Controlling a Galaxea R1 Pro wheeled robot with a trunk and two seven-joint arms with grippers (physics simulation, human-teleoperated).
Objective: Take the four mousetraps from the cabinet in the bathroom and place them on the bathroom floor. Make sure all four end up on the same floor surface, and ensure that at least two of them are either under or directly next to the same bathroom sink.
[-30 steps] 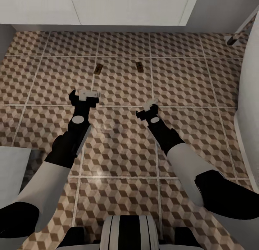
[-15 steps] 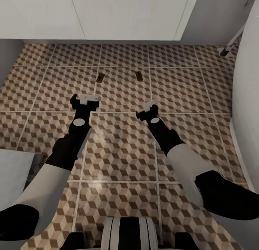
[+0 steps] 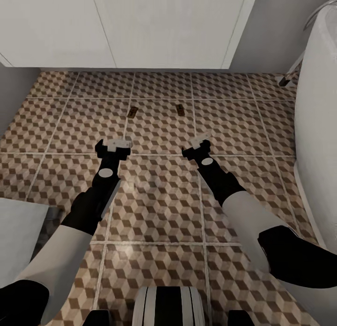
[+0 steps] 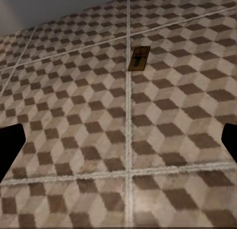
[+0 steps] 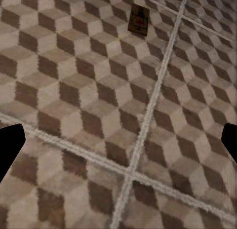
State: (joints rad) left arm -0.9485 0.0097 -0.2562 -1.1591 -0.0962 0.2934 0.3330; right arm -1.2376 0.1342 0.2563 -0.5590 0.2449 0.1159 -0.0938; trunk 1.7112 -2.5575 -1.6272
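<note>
While both tools (left [image 3: 116, 144], right [image 3: 200, 142]) hang open and empty, two traps [image 3: 132, 112] [image 3: 180, 109] lie ahead, lengthwise toward the vanity [image 3: 140, 31].

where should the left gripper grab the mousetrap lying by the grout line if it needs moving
Judging by its pose, come straight down on the left mousetrap and pinch its two long edges. It lies flat on the bathroom floor, so no side gap shows for a finger to slide under. The left gripper is open, hovering short of it.

Left gripper [image 3: 115, 143] spread empty, right gripper [image 3: 200, 141] likewise, arms forward
</note>
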